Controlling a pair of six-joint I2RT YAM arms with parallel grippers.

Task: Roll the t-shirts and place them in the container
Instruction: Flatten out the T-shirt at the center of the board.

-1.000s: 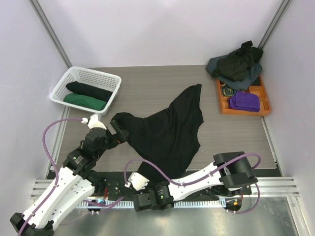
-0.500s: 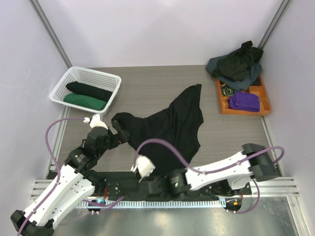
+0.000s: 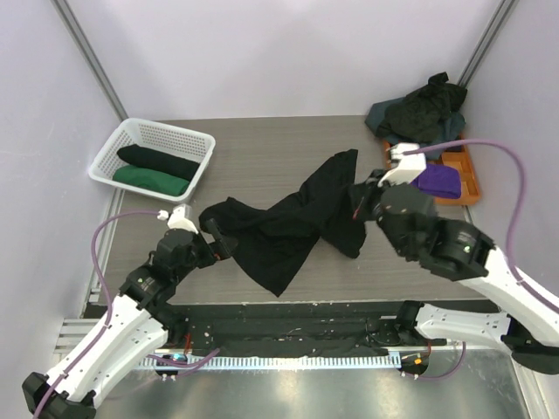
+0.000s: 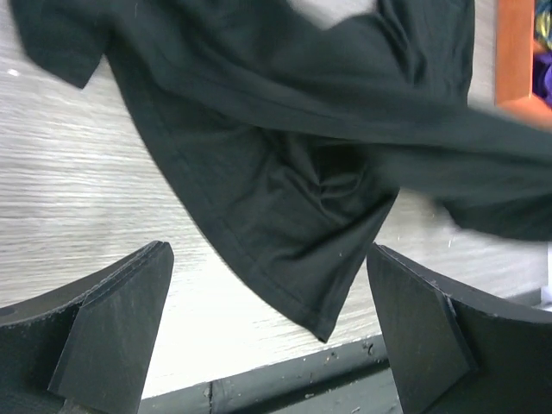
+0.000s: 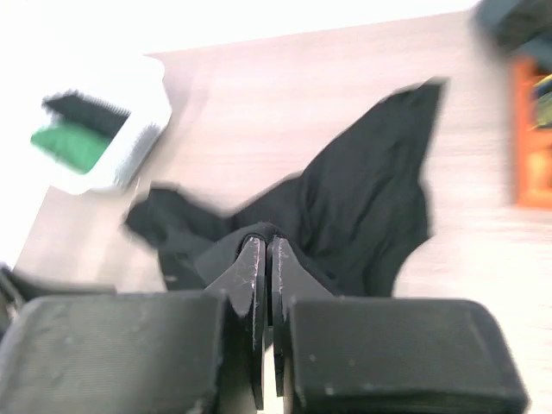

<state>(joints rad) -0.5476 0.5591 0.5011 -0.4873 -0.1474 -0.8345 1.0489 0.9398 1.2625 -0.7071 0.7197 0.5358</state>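
Since the earlier frame the right arm has been swung up from the near edge to the right side of the worktop. A fold of the black t-shirt (image 3: 293, 229) has been carried with it, so the cloth that was spread flat is now bunched into a diagonal band.

The right gripper (image 5: 265, 246) is seen clenched, with its fingers pressed together on a pinch of black fabric. That part of the shirt is held up, right of centre, near the orange tray (image 3: 455, 161).

The rest of the shirt is laid across the middle of the worktop. One narrow end is pointed toward the far edge and a loose corner is draped toward the near edge.

The left gripper (image 3: 212, 234) is positioned at the shirt's left end, toward the near left corner. Its jaws are spread wide, with the cloth seen past them and not gripped.

A white basket (image 3: 196, 138) is set in the far left corner, with a rolled black tee (image 3: 157, 161) and a rolled green tee (image 3: 150, 179) inside. A heap of dark t-shirts (image 3: 421, 113) is piled in the far right corner, over the tray's far end.
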